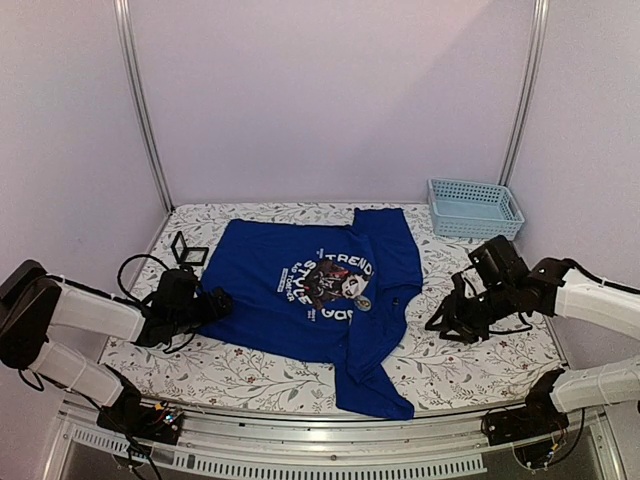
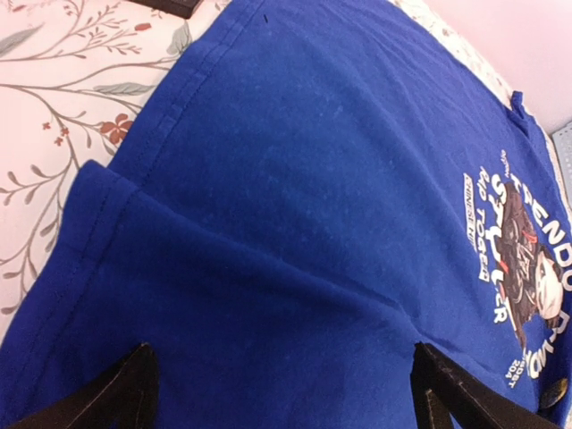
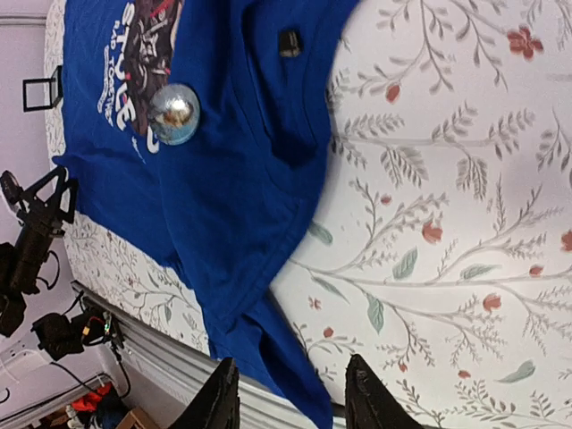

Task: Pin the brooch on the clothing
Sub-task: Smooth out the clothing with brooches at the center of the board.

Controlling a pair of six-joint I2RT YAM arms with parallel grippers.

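Observation:
The clothing (image 1: 300,300), a royal-blue T-shirt with a round panda print, lies spread on the floral table. A round silvery brooch (image 1: 364,301) rests on it at the right edge of the print; the right wrist view shows the brooch (image 3: 174,113) beside the lettering. My right gripper (image 1: 440,325) hovers over the table right of the shirt, away from the brooch. Its jaws (image 3: 290,393) stand partly open with nothing between them. My left gripper (image 1: 215,303) sits at the shirt's bottom hem, its fingers (image 2: 125,393) spread wide over the blue fabric (image 2: 295,223), holding nothing.
A light-blue basket (image 1: 474,208) stands at the back right corner. A small black frame (image 1: 188,250) lies on the table by the shirt's bottom hem. A small black piece (image 3: 289,42) sits on the shirt near its edge. The table's front rail (image 1: 330,425) runs below the shirt's lower sleeve.

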